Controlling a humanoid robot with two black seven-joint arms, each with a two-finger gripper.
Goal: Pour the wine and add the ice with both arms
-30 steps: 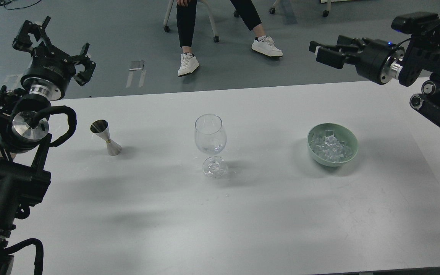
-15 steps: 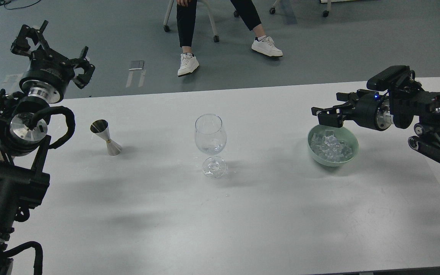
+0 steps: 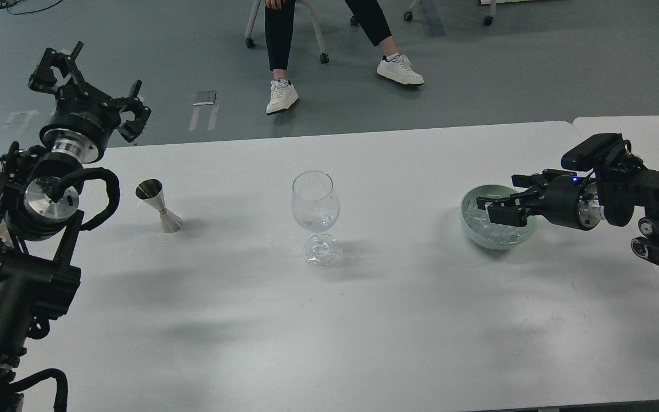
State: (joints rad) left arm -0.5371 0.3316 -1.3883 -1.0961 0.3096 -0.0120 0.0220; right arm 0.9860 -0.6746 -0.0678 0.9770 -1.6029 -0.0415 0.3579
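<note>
A clear stemmed wine glass [image 3: 315,201] stands upright at the table's middle; any wine in its bowl is too faint to tell. A steel jigger [image 3: 159,206] stands to its left. A pale green bowl [image 3: 469,228] at the right holds clear ice cubes [image 3: 481,226]. My right gripper [image 3: 494,207] is low over the bowl, pointing left, its fingers apart with the tips just above the ice; it hides much of the ice. My left gripper [image 3: 90,86] is open and empty, raised beyond the table's far left edge, behind the jigger.
The white table [image 3: 329,320] has a seam near its right end. A seated person's legs and white shoes [image 3: 282,96] and chair casters are on the grey floor beyond the far edge. My left arm's links fill the left margin.
My right arm has dropped from high above the far right edge down to the bowl, its gripper now over the ice. My left gripper has shifted slightly right and down.
</note>
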